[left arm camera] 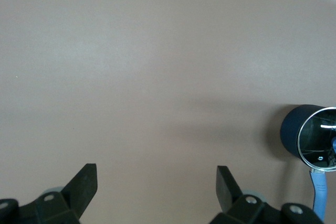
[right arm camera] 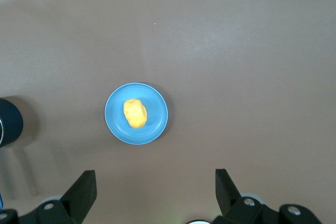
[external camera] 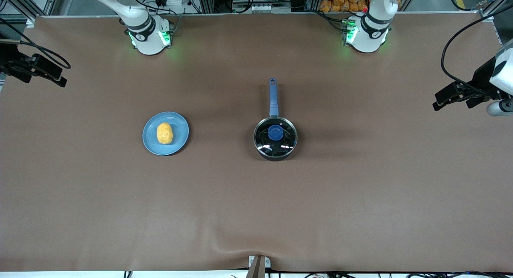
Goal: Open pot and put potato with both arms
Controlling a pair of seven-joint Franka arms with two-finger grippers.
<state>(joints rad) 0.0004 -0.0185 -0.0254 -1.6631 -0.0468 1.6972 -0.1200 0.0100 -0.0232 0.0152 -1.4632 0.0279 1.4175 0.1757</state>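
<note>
- One brown table (external camera: 256,210) fills the room's middle, with two white arms based along its farther edge.
- One pot (external camera: 275,139) stands near the table's centre, black with a steel rim. Its one blue handle (external camera: 273,97) points straight away from the front camera, toward the arms' bases.
- One clear glass lid (external camera: 285,144) sits on the pot, closing it, with one blue knob (external camera: 275,132) at its middle.
- One potato (external camera: 164,133), yellow-orange and lumpy, lies on one flat light-blue plate (external camera: 180,127). The plate sits well apart from the pot, toward the right arm's end of the table.
- The left gripper (left arm camera: 156,184) hangs high over bare table toward the left arm's end. Its two fingers (left arm camera: 84,184) are spread wide and hold nothing. The pot shows at the edge of the left wrist view.
- The right gripper (right arm camera: 155,188) hangs high over the right arm's end. Its two fingers (right arm camera: 84,190) are also spread wide and empty. The plate and potato show in the right wrist view.
- Neither gripper touches anything.
</note>
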